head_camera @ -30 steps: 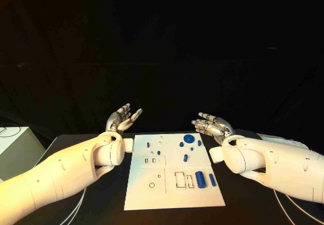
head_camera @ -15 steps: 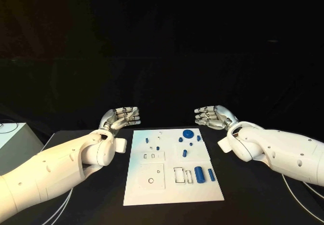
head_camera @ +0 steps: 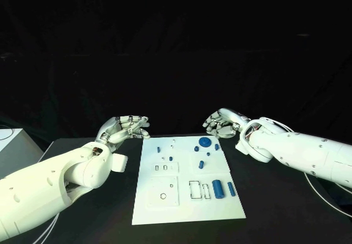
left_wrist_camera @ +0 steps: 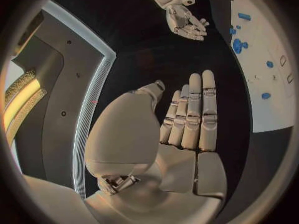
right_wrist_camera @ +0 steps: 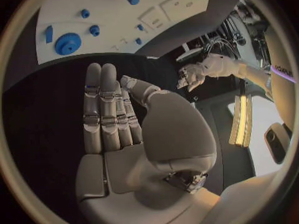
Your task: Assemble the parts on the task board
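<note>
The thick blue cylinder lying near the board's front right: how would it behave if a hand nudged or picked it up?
The thick blue cylinder lies on its side on the flat task board, so it would probably roll if pushed sideways. It looks solid and stiff. Its smooth, small body may slip from fingertips.

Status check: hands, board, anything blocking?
Left hand and right hand empty, raised beyond the task board. Blue parts loose on board, untouched. Nothing in the way.

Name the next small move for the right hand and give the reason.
Probably lower the right hand toward the blue gear on the board. Both hands hold nothing, the left hand too, and the gear lies nearest the right one.
</note>
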`<state>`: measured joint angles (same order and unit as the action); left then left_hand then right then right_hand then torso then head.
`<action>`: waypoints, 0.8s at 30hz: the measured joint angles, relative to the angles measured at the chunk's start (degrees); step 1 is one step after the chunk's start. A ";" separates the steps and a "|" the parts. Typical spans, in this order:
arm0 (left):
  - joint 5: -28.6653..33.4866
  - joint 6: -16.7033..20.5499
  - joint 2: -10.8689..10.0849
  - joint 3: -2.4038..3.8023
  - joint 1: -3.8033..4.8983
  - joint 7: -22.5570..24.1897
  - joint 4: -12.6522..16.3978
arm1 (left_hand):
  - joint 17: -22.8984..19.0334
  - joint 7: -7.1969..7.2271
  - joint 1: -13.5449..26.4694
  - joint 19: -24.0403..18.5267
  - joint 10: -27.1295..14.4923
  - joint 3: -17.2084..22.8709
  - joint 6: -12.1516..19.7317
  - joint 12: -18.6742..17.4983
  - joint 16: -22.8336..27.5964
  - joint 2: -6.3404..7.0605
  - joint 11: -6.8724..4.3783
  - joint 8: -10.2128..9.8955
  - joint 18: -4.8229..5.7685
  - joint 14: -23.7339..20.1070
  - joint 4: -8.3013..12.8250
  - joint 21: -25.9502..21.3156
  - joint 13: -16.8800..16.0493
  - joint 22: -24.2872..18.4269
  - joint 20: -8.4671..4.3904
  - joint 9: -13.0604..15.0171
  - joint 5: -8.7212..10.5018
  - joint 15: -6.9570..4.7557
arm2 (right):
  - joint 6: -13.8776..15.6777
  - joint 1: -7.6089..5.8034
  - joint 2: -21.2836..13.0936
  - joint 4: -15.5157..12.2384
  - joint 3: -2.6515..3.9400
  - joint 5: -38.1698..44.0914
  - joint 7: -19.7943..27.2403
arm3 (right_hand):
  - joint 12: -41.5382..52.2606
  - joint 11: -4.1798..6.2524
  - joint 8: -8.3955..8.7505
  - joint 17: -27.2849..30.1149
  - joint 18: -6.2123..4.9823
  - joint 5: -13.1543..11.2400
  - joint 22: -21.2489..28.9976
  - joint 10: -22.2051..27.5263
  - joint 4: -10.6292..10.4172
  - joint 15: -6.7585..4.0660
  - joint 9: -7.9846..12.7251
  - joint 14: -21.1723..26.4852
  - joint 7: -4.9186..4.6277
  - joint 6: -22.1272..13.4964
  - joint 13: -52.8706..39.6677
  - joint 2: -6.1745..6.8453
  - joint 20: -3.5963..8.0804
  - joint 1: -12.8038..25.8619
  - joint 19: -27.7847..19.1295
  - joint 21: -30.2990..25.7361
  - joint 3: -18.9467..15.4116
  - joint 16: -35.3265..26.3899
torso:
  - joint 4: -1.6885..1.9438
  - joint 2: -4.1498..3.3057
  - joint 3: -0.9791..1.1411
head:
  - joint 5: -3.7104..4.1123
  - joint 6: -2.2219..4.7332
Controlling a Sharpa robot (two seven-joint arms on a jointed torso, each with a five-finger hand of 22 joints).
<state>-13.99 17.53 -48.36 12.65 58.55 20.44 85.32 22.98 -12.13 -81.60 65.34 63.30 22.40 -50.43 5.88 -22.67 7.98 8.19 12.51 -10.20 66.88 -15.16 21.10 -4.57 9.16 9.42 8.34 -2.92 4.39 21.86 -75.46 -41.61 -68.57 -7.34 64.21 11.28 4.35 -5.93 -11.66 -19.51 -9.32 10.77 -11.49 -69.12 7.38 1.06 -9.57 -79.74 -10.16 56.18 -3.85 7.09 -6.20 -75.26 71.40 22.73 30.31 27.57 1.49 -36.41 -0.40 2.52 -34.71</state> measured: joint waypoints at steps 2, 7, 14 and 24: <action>-0.17 -0.36 -0.55 0.28 0.01 -0.14 1.04 | 2.52 0.00 0.32 0.40 0.00 0.50 0.00 -0.37 -1.98 0.32 0.00 0.00 0.00 -0.36 0.21 1.63 0.00 0.89 -0.40 0.11 0.00 -0.28 | -0.61 -0.41 0.16 -0.04 0.03 3.72 -1.32 | -0.26 0.39 0.72 -8.66 0.00 0.65 -5.18 -0.39 -0.69 -0.54 -0.26 -2.02 0.24 0.24 0.00 1.32 0.77 0.70 3.79 5.93 0.69 10.21 | 0.38 -0.55 -0.15 | 0.42 0.12; -0.48 -1.06 -2.16 0.93 -0.02 -0.51 3.82 | 10.14 -0.01 0.83 1.54 0.00 1.66 0.01 -1.23 -9.65 0.83 0.00 0.00 0.02 -3.58 0.87 8.57 -0.13 5.09 -0.61 0.38 0.00 -0.40 | -2.00 -1.06 0.65 -0.34 0.03 12.12 -5.14 | -0.54 0.71 2.41 -34.91 1.21 3.21 -24.13 -0.01 -2.70 -1.25 -1.52 -4.26 0.46 0.38 0.00 4.85 2.09 2.68 11.04 24.91 3.75 35.88 | 1.21 -1.67 -0.43 | 1.10 0.27; -0.85 -1.75 -3.63 1.44 -0.03 -0.95 6.51 | 14.16 -0.02 1.14 0.16 -0.54 2.52 0.02 -1.68 -14.64 1.14 0.09 0.00 0.02 -5.25 1.10 14.54 -0.16 8.89 -0.81 0.56 0.01 -0.48 | -3.01 -1.30 1.75 -0.44 -0.09 21.63 -10.71 | -0.72 0.60 3.27 -46.35 2.26 4.33 -29.23 4.60 -3.68 -1.28 -2.73 -4.29 1.03 -0.23 0.07 6.80 2.40 3.62 12.32 31.08 5.29 49.77 | 2.32 -2.99 -0.86 | 2.20 0.30; -1.53 -2.52 -3.94 1.62 -0.15 -1.35 7.46 | 15.18 -0.03 1.43 -0.78 -0.96 2.76 0.04 -1.71 -15.95 1.43 0.10 0.00 0.01 -5.79 1.34 17.46 -0.16 10.87 -0.68 0.67 0.01 -0.41 | -4.00 -0.95 2.66 -0.45 -0.34 28.24 -15.42 | -0.72 0.90 3.26 -47.53 2.25 2.87 -27.16 5.06 -4.49 -1.28 -3.34 -4.29 1.49 0.23 -0.08 7.17 2.40 3.99 12.32 29.74 4.48 51.10 | 3.49 -4.25 -1.20 | 3.32 0.40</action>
<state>-15.51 15.01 -52.30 14.27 58.40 19.09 92.79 38.17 -12.16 -80.17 64.56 62.34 25.16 -50.40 4.17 -38.62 9.41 8.29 12.50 -10.18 61.09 -13.82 38.56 -4.72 20.03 8.73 9.01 -2.91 3.99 17.86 -76.41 -38.95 -69.02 -7.67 92.45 -4.14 3.62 -5.03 -8.40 -67.05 -7.07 13.64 -38.65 -64.06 2.89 -0.22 -12.92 -84.04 -8.67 56.41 -3.92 14.27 -3.80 -71.27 83.72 52.47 34.79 78.67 4.99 -40.65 -1.60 5.83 -34.30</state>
